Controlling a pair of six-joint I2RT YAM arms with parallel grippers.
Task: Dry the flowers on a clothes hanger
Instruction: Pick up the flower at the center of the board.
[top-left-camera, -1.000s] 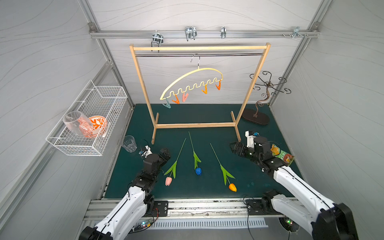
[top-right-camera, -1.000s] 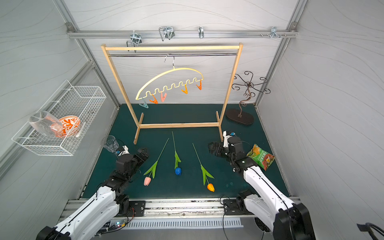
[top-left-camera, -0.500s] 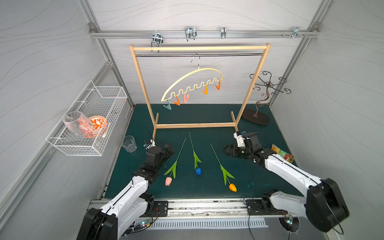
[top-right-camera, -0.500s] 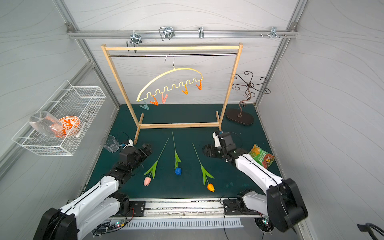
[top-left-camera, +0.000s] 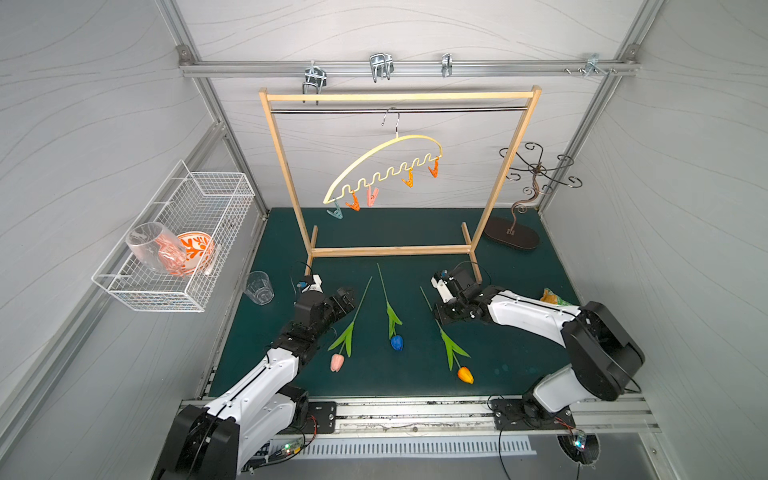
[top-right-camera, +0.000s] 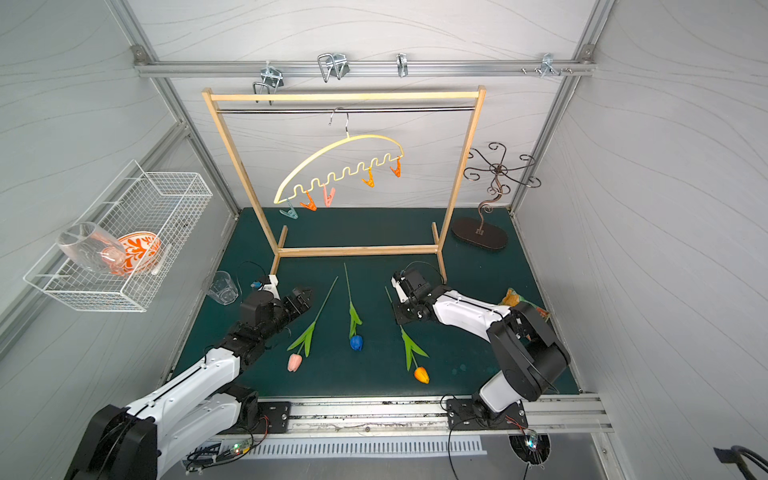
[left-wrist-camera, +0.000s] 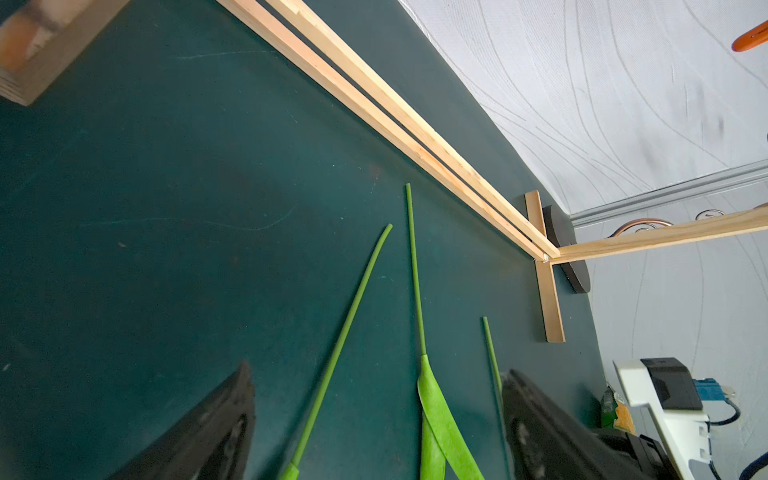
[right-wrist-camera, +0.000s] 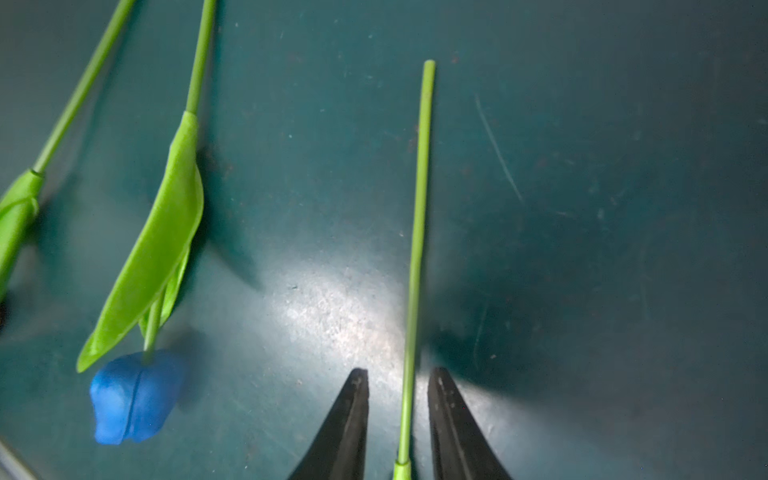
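Overhead, 1 clothes hanger (top-left-camera: 390, 171); below, 3 flowers (top-left-camera: 392, 322); left fingers (left-wrist-camera: 208, 436) wide apart, right fingers (right-wrist-camera: 345, 428) narrowly apart astride 1 stem (right-wrist-camera: 415, 249).

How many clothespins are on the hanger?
5, all hanging from the clothes hanger's wavy edge: teal clothespin at the low end, then orange, pink; two more orange toward the high end. None seems hidden.

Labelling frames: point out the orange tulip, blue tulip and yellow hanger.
orange tulip (top-left-camera: 465, 375), in a top view, flower head.
blue tulip (right-wrist-camera: 133, 395), right wrist view, flower head.
yellow hanger (top-left-camera: 373, 152), in a top view, arched top.
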